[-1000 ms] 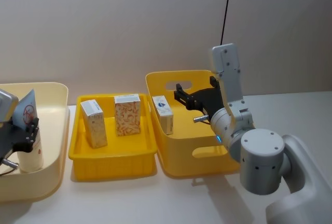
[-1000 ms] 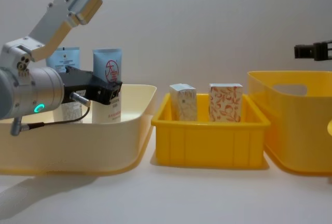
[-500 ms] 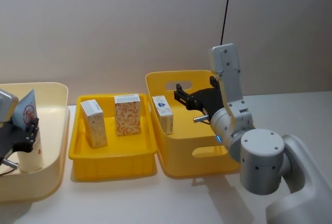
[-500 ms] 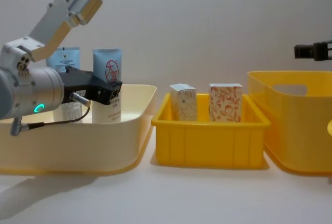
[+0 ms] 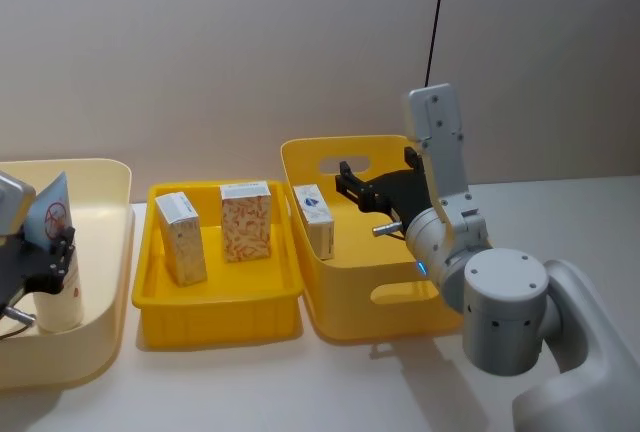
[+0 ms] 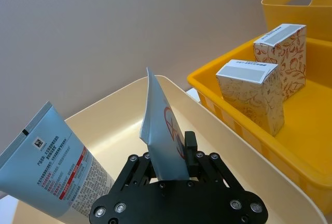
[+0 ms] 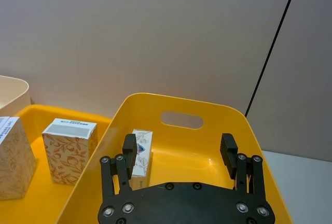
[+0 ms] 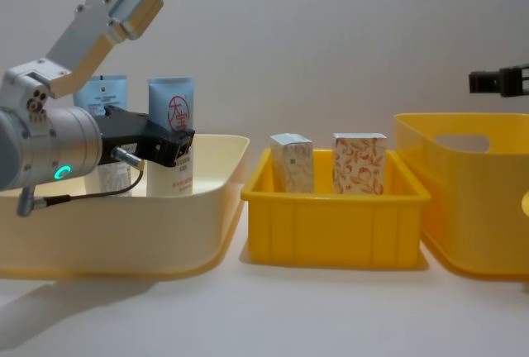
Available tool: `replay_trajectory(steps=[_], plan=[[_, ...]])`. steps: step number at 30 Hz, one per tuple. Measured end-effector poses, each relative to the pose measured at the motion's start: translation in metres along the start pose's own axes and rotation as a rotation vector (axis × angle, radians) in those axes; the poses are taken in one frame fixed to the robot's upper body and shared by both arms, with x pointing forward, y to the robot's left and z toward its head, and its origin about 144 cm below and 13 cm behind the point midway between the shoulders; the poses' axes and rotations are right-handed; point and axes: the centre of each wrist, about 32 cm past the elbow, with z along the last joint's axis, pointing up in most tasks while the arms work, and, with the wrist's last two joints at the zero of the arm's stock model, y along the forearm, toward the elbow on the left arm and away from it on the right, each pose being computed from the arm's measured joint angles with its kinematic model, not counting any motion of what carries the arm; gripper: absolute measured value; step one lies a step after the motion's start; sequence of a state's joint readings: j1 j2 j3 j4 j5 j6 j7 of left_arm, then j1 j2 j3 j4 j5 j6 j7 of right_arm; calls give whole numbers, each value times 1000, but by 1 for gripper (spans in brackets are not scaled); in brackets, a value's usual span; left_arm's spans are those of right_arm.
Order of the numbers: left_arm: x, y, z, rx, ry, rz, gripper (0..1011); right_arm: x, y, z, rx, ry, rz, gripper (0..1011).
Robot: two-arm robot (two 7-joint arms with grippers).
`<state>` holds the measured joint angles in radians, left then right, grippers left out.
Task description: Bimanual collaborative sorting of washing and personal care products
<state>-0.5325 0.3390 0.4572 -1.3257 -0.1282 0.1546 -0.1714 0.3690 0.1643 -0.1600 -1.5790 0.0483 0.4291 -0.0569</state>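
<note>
Left gripper (image 6: 168, 156) is clamped on the light-blue tube with the red round logo (image 6: 160, 128), which stands upright in the cream bin (image 8: 124, 233). Right gripper (image 7: 178, 146) hangs over the deep yellow bin (image 7: 181, 105), jaws spread wide and holding nothing, with a small white carton (image 7: 140, 154) inside.

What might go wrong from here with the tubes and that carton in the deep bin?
1. The left gripper is shut on the logo tube. The second tube stands close beside it in the pale bin, so a lift or swing may tip it.
2. The right gripper hangs open above the deep yellow bin. The white carton stands close to the bin's side wall, so a finger may catch that wall going down.
</note>
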Motion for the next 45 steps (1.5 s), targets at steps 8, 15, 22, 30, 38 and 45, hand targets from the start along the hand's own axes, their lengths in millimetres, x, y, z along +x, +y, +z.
replay_trajectory(steps=[8,15,22,30,38,45], plan=[[0,0,1,-1,-7,0,278,0,0,0,0,0,0,1001],[1,3,4,-15,-23,9,278,0,0,0,0,0,0,1001],[4,10,12,-55,-41,33,277,0,0,0,0,0,0,1001],[6,17,22,-90,-57,57,278,0,0,0,0,0,0,1001],[6,21,24,-107,-54,68,277,0,0,0,0,0,0,1001],[5,22,24,-126,-43,75,278,0,0,0,0,0,0,1001]])
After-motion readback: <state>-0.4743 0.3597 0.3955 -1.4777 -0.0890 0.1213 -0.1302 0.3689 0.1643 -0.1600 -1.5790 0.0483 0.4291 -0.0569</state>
